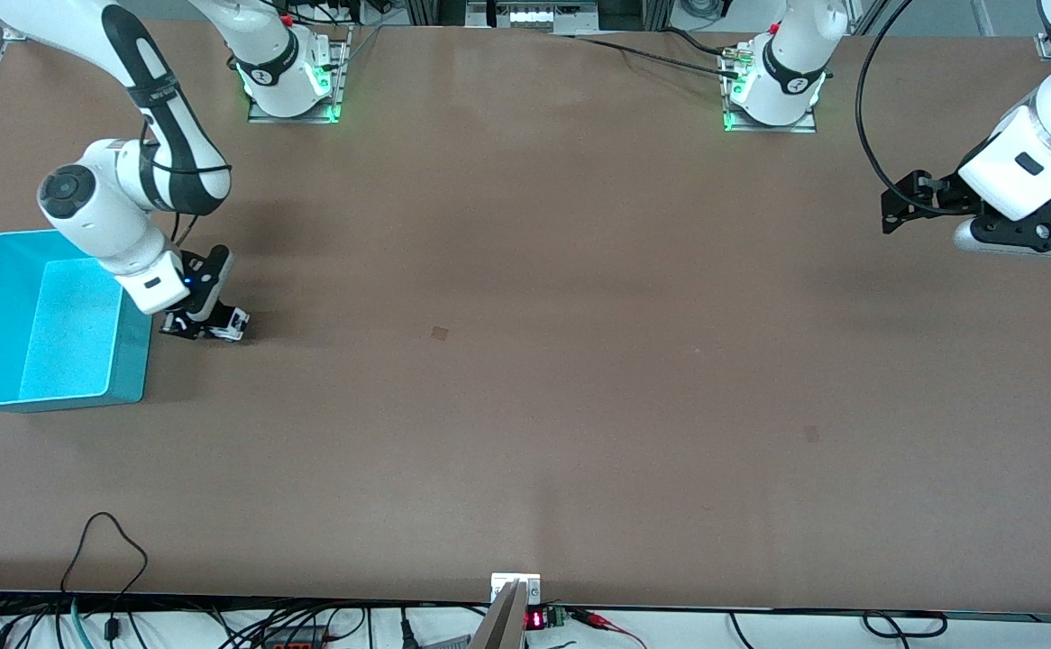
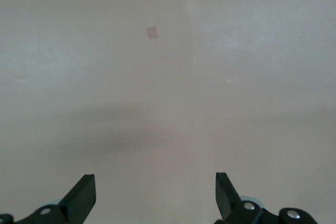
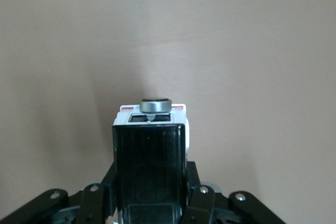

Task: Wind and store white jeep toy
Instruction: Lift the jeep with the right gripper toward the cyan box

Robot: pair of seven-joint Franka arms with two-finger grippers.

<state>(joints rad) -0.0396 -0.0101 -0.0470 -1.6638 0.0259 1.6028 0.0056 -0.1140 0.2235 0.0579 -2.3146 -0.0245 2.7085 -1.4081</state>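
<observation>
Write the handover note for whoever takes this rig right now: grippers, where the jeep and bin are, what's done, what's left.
Right gripper: above the table beside the turquoise bin, fingers closed on the sides of the white jeep toy.
Left gripper: open, holding nothing, hanging over bare table at the left arm's end; that arm waits.
White jeep toy: in the right gripper's grasp, next to the bin, on its side toward the table's middle. Its wheels do not touch the table.
Turquoise bin: at the right arm's end, nothing seen in it.
Done: jeep grasped.
Left: whether it is wound does not show; jeep not yet in the bin.
</observation>
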